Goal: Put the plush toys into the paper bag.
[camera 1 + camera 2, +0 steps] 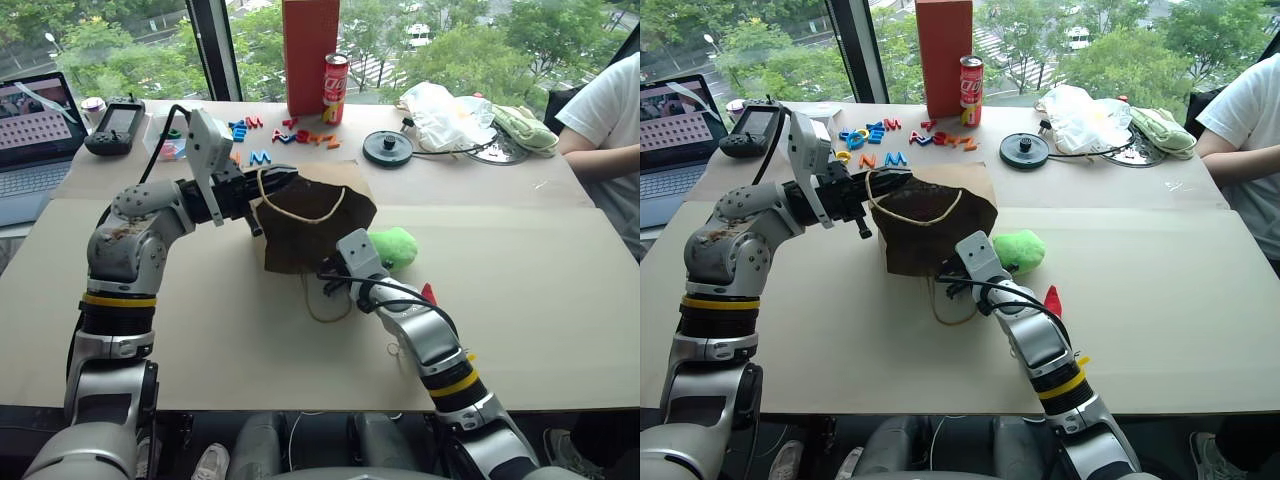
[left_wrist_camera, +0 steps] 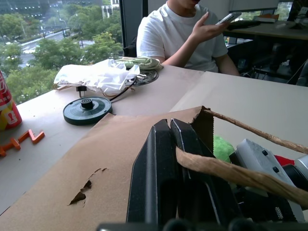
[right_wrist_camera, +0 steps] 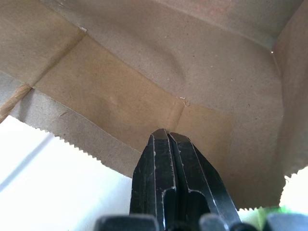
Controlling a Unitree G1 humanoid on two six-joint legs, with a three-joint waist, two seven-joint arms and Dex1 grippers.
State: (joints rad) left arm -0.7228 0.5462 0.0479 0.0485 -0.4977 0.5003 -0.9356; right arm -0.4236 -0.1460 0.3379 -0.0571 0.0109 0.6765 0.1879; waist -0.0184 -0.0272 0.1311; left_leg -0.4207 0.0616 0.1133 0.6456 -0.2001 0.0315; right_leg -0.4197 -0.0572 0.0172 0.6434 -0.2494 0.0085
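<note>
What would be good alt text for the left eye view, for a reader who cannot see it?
Two robot arms hold a brown paper bag open on a table: the left gripper shut on its upper rim, the right gripper at its lower edge. A green plush lies beside the bag, with a red plush peeking out behind the right arm.

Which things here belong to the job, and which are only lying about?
Job: paper bag, green plush toy, red plush toy, left hand, right hand.

Lying about: plastic letters, soda can, white plastic bag, laptop.
</note>
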